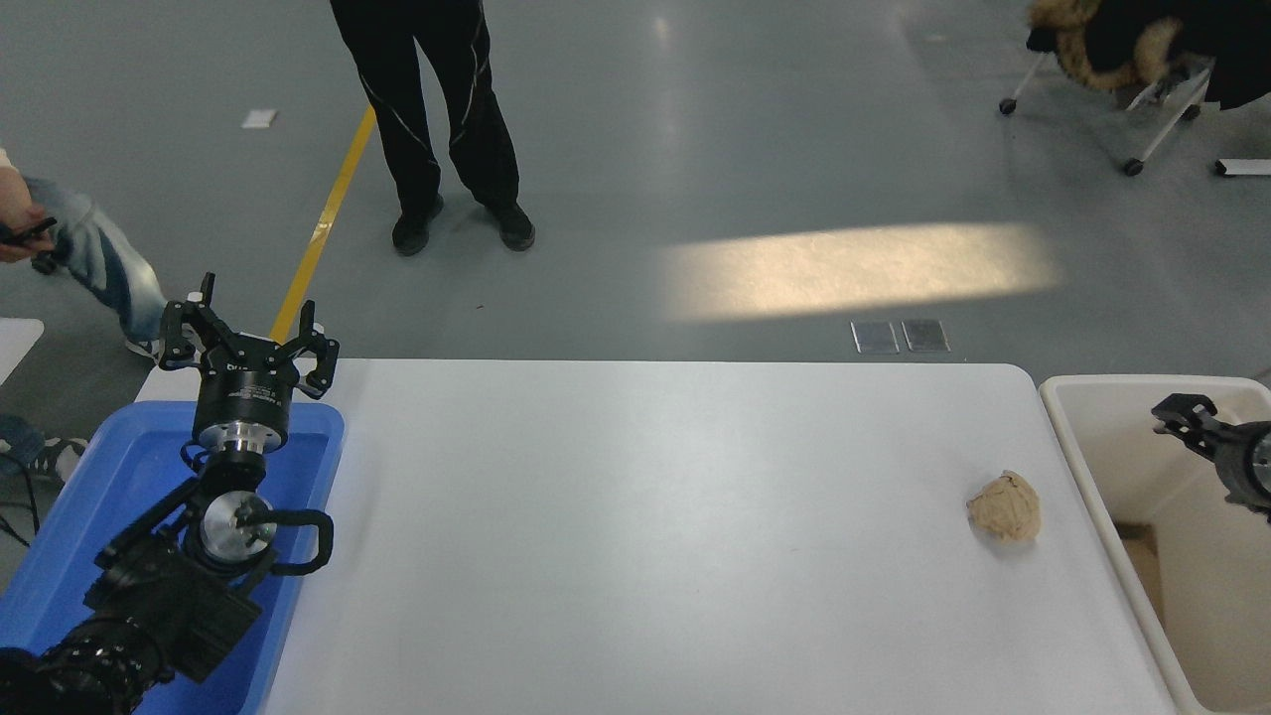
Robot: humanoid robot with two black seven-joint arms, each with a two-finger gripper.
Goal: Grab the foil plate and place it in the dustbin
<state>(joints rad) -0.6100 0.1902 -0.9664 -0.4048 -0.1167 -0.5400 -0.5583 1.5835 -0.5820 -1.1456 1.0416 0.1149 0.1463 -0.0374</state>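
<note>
The foil plate is out of view; no silver tray shows on the table or in the visible part of the dustbin. The cream-white dustbin (pixel 1077 437) stands off the table's right end, with bare walls and a brownish floor patch showing. My right gripper (pixel 1180 413) comes in from the right edge and hangs over the dustbin's far part; most of it is cut off by the frame. My left gripper (pixel 244 336) is parked at the lower left, open and empty, above the blue bin.
A small tan wadded paper ball (pixel 1005 506) lies on the white table (pixel 645 516) near its right end. A blue plastic bin (pixel 60 556) sits at the left under my left arm. A person stands beyond the far edge; another is at the far left.
</note>
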